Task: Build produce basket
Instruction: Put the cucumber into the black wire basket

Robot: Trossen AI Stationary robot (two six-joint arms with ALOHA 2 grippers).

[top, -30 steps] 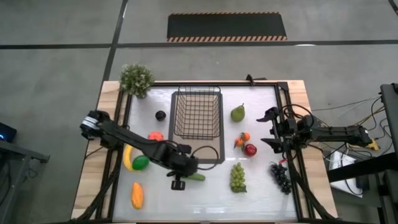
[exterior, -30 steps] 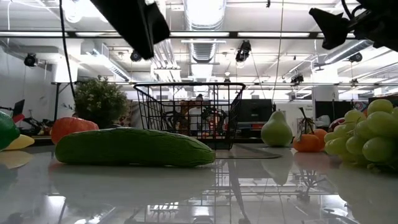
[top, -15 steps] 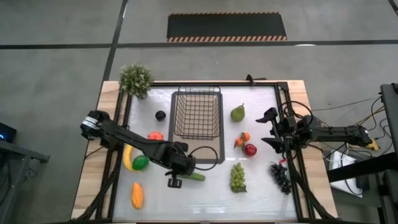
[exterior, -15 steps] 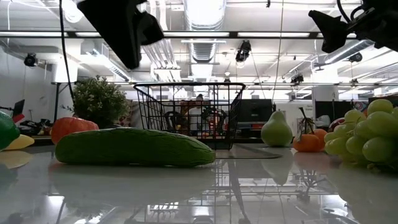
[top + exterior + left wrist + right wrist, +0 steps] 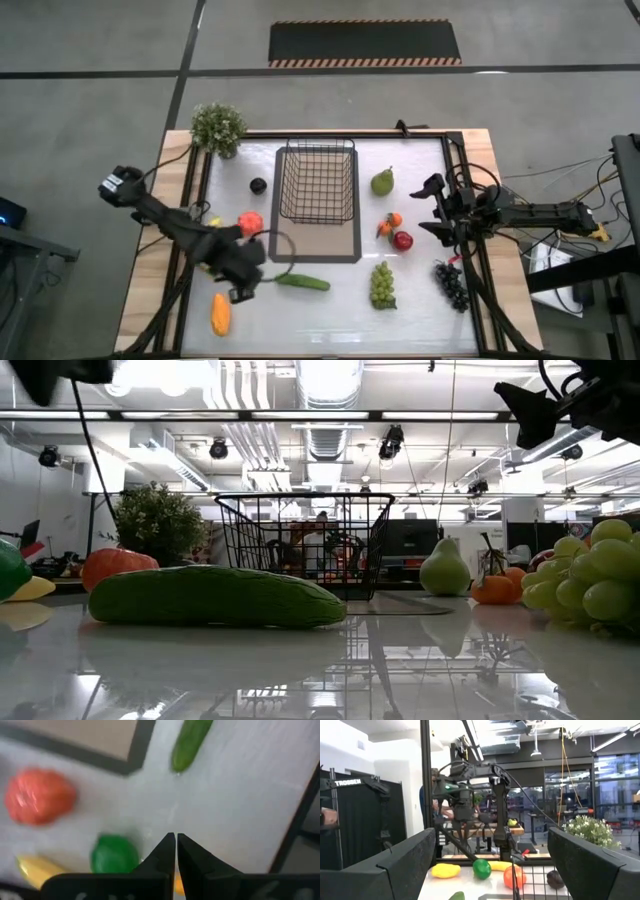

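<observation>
The black wire basket (image 5: 317, 182) stands at the table's far middle, its near end on a flat dark-bordered mat (image 5: 340, 250). The produce lies around it: cucumber (image 5: 302, 282), tomato (image 5: 250, 222), yellow-orange piece (image 5: 220, 313), pear (image 5: 382, 182), orange pieces (image 5: 390, 222), red apple (image 5: 402, 240), green grapes (image 5: 382, 284), dark grapes (image 5: 450, 284). My left gripper (image 5: 238, 289) hangs shut above the bare table, pointing down, left of the cucumber (image 5: 189, 742) and beside the lime (image 5: 114, 854) and banana (image 5: 37, 870). My right gripper (image 5: 432, 206) waits open at the right edge, raised.
A potted plant (image 5: 218, 127) stands at the far left corner. A small dark round fruit (image 5: 258, 185) lies left of the basket. A black frame rail (image 5: 455, 200) runs along the table's right side. Bare white table shows along the near edge, between cucumber and grapes.
My left gripper has drawn away from the cucumber toward the table's left edge, rising and rolling its wrist, and has stayed shut. The cucumber lies where it was.
</observation>
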